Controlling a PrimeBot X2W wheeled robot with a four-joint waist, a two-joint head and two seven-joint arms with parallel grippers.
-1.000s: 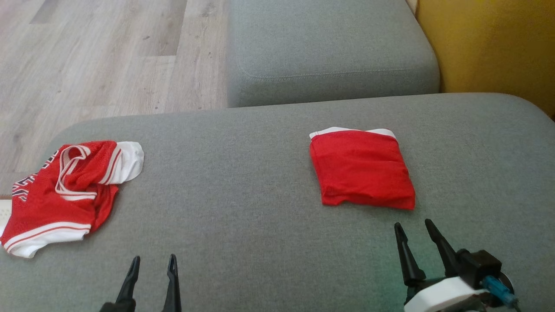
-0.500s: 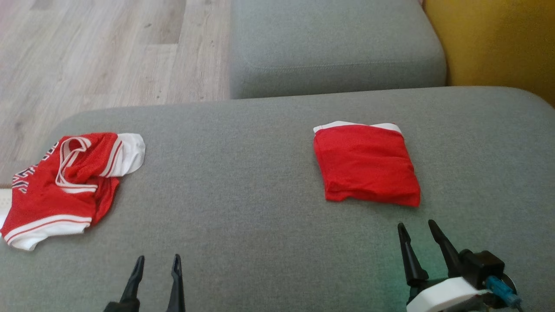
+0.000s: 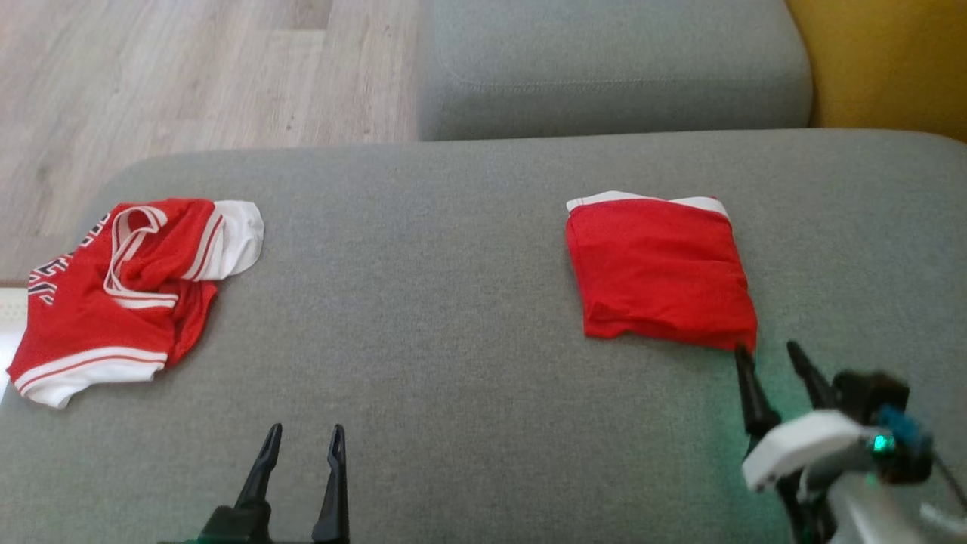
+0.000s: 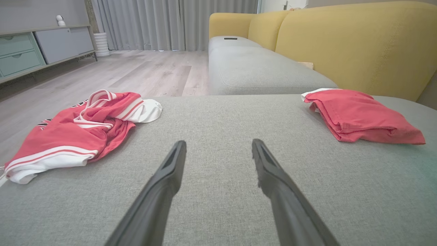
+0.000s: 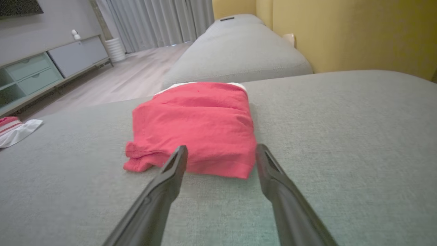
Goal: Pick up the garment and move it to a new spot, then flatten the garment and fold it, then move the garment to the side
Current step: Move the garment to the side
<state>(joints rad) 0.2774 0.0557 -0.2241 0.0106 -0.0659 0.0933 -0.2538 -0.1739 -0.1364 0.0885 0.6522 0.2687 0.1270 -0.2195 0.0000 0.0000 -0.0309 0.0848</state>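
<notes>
Red folded cloth garment (image 3: 661, 272) lies at two o'clock on grey fabric cushion (image 3: 453, 317); left claw (image 3: 306, 429) and right claw (image 3: 768, 347) both released.

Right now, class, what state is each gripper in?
Left gripper: open, holding nothing.
Right gripper: open, holding nothing, at the folded red garment's near edge.

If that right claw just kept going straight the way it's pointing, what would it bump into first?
Most likely the folded red cloth garment: the right gripper, jaws open, points at its near edge on the grey sofa cushion. Depth is hard to judge.
</notes>
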